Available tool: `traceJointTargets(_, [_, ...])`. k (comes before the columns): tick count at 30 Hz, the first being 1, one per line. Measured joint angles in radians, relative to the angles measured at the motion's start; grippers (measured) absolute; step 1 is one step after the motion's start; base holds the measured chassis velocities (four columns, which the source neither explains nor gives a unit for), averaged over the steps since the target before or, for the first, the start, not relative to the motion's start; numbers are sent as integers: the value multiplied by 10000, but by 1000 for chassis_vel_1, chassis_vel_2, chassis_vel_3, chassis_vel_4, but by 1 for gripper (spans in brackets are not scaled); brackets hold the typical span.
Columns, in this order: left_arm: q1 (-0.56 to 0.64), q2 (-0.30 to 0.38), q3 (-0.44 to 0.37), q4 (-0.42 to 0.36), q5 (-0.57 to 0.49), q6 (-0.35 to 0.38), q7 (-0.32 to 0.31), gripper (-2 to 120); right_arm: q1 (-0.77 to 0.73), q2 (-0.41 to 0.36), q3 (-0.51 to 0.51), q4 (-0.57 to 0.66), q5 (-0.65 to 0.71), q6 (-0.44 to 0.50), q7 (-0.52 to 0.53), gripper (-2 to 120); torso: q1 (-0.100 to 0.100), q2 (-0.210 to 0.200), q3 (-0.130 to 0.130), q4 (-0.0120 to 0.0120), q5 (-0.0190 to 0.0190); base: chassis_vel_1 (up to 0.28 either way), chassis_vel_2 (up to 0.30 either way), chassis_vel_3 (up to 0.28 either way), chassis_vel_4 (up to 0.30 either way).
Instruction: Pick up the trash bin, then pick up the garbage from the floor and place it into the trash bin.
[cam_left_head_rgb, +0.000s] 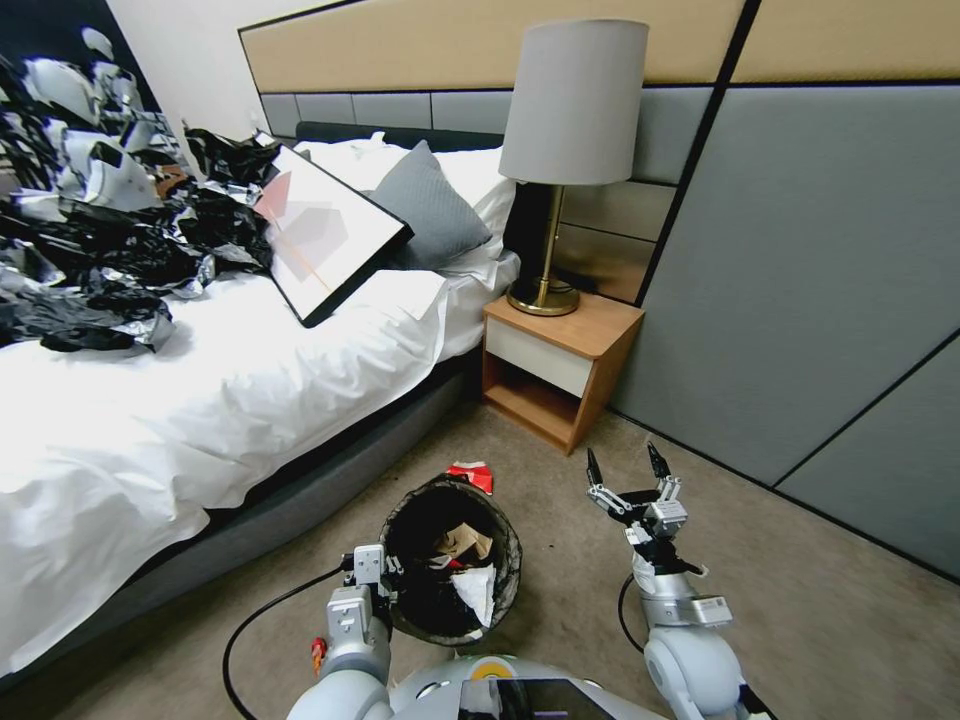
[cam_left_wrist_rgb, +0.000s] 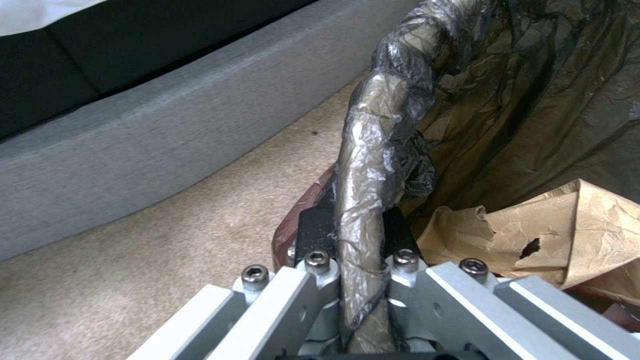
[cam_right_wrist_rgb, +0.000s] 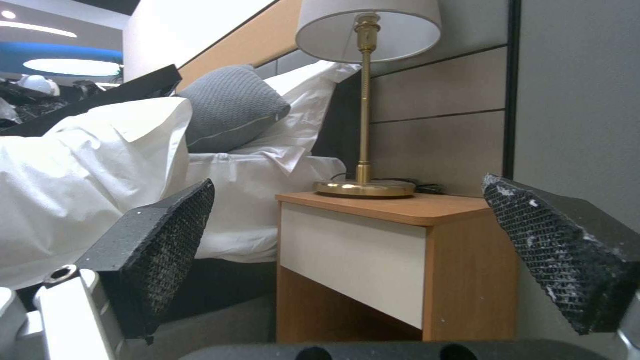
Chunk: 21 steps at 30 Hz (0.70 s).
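Your floor (cam_left_head_rgb: 820, 610), beige carpet, red wrapper (cam_left_head_rgb: 472, 474) lying on it near the nightstand (cam_left_head_rgb: 556, 366), trash bin (cam_left_head_rgb: 400, 545) just beside it, bed (cam_left_head_rgb: 200, 400) along the floor's left edge, black sheeting (cam_left_head_rgb: 90, 260) and framed picture (cam_left_head_rgb: 325, 232) on the bed.

Trash bin (cam_left_head_rgb: 450, 560) outer wall hidden under the liner, colour can't tell. Left gripper (cam_left_wrist_rgb: 352, 235) pads mostly covered by the rim plastic they pinch. Red wrapper (cam_left_head_rgb: 472, 475) half hidden behind the bin's far rim (print unreadable). Brown paper (cam_left_wrist_rgb: 567, 235) cut off by the left wrist view's edge.
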<state>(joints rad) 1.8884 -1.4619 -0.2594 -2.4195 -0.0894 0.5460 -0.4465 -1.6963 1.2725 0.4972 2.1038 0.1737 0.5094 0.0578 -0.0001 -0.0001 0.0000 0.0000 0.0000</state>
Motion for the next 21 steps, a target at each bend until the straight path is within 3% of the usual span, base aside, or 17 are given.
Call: traceJointTargets(21, [21,0,33,12,168,-253,-9,0,319,-106,17,-127,-131,-131,-64,100,0,0,0,0,0,0,0,0,0])
